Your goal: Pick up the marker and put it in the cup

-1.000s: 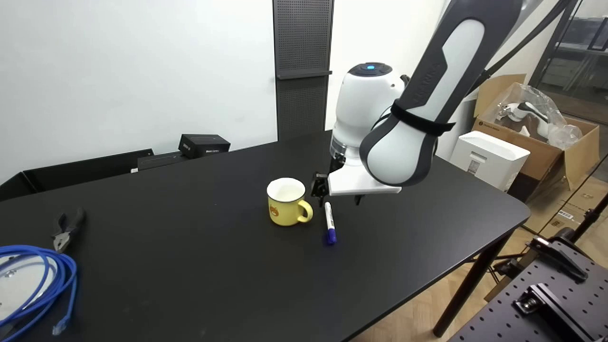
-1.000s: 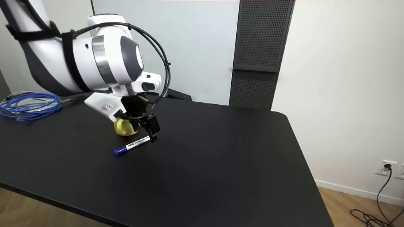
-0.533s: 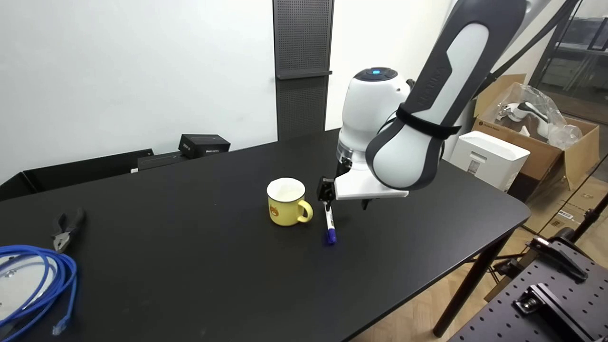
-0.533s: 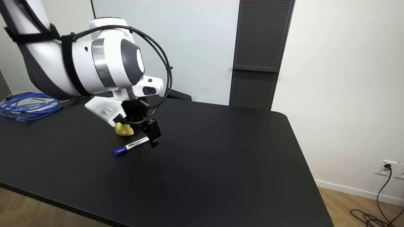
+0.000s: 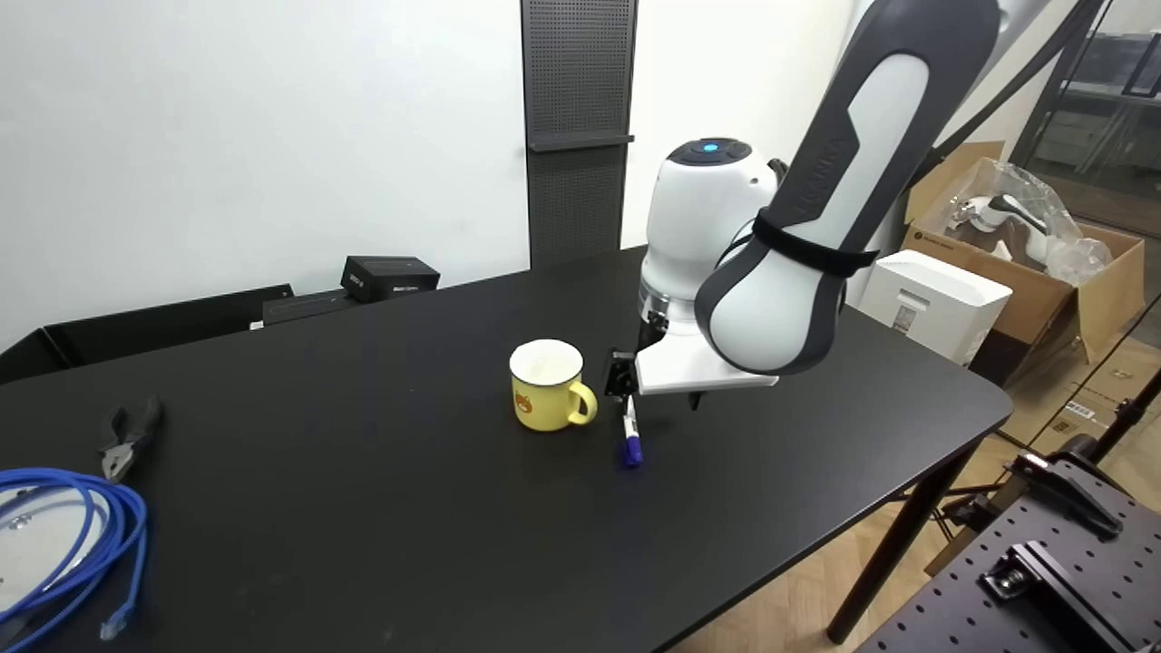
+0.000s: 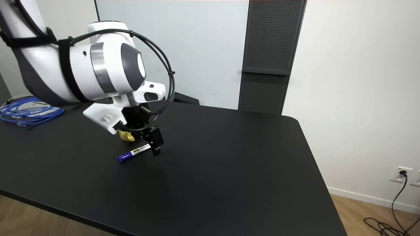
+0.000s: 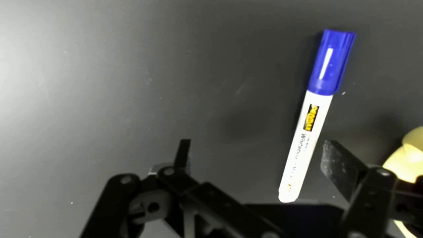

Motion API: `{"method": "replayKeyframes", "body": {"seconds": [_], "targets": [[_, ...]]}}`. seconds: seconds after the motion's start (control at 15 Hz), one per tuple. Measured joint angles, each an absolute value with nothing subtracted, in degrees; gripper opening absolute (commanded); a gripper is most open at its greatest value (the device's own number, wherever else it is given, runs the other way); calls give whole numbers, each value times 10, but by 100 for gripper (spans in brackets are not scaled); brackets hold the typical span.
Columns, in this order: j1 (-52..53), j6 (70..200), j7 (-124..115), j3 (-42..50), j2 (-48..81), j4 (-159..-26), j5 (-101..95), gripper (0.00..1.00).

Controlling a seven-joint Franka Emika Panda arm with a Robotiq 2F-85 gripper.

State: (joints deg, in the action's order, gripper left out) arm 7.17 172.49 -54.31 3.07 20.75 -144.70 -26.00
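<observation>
The marker, white with a blue cap, lies on the dark table in both exterior views (image 5: 632, 443) (image 6: 135, 152) and in the wrist view (image 7: 306, 132). The yellow cup (image 5: 544, 404) stands upright beside it; in an exterior view (image 6: 126, 136) the arm hides most of it. A piece of the cup shows at the right edge of the wrist view (image 7: 403, 162). My gripper (image 7: 257, 145) is open and empty above the table. In the wrist view the marker's white end lies between the fingers, nearer the right one, not gripped. The gripper also shows in an exterior view (image 5: 660, 399).
A coiled blue cable (image 5: 127, 535) and pliers (image 5: 127, 440) lie at the table's far left in an exterior view. Black boxes (image 5: 390, 277) stand behind the back edge. A white box (image 5: 934, 304) and an open carton (image 5: 1025, 263) are beyond the table.
My gripper has come lower toward the table, over the marker's white end. In the last half second it has also shifted slightly left in both exterior views. Marker and cup have not moved.
</observation>
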Motion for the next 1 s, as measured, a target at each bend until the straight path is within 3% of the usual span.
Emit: {"method": "replayKeyframes", "body": {"seconds": [0.13, 0.73, 1.0], "targets": [[80, 1724, -544, 34, 209, -1447, -259, 69], [96, 1722, -551, 43, 210, -1446, -258, 5], [96, 1722, -551, 46, 216, -1446, -255, 0]]}}
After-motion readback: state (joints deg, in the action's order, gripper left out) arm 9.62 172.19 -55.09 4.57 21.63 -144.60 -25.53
